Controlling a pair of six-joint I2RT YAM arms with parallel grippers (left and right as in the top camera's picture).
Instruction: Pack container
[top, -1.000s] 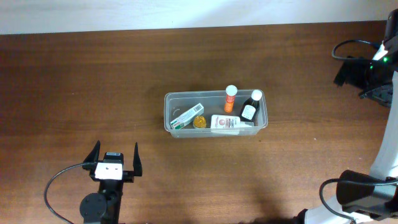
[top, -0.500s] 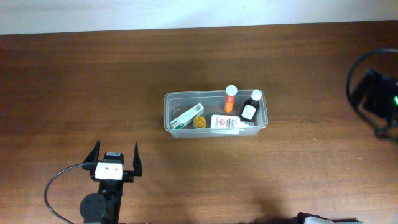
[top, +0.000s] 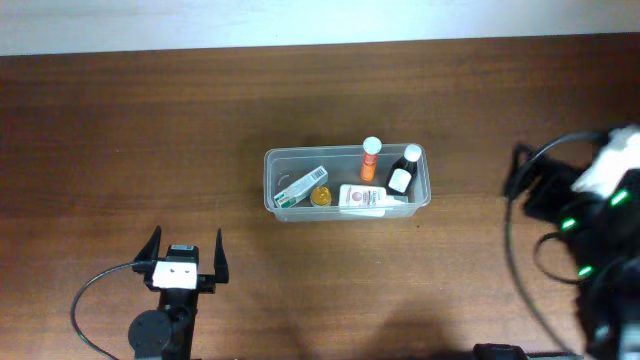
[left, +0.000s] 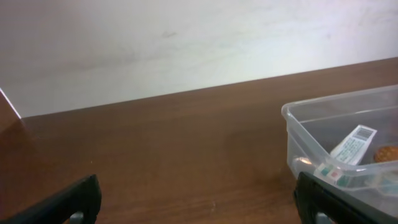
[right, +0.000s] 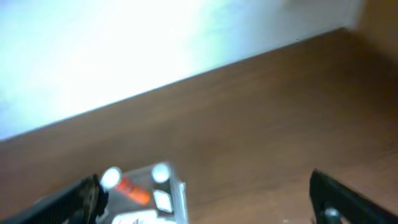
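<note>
The clear plastic container (top: 272, 190) stands mid-table. It holds an orange bottle with a white cap (top: 370, 160), a dark bottle with a white cap (top: 403, 170), a white box (top: 362, 199), a green-and-white box (top: 300, 187) and a small yellow item (top: 321, 196). My left gripper (top: 186, 247) is open and empty near the front left; the container's corner shows in its wrist view (left: 298, 134). My right gripper (right: 208, 199) is open and empty, well right of the container (right: 180, 193); the arm (top: 590, 225) is blurred in the overhead view.
The brown wooden table (top: 150, 130) runs to a pale wall at the back (top: 300, 20). Black cables loop beside both arm bases, at the left (top: 85, 300) and at the right (top: 520, 260).
The right arm has swung from the far right back corner down toward the front right, blurred in motion. The left arm and the container's contents have not moved.
</note>
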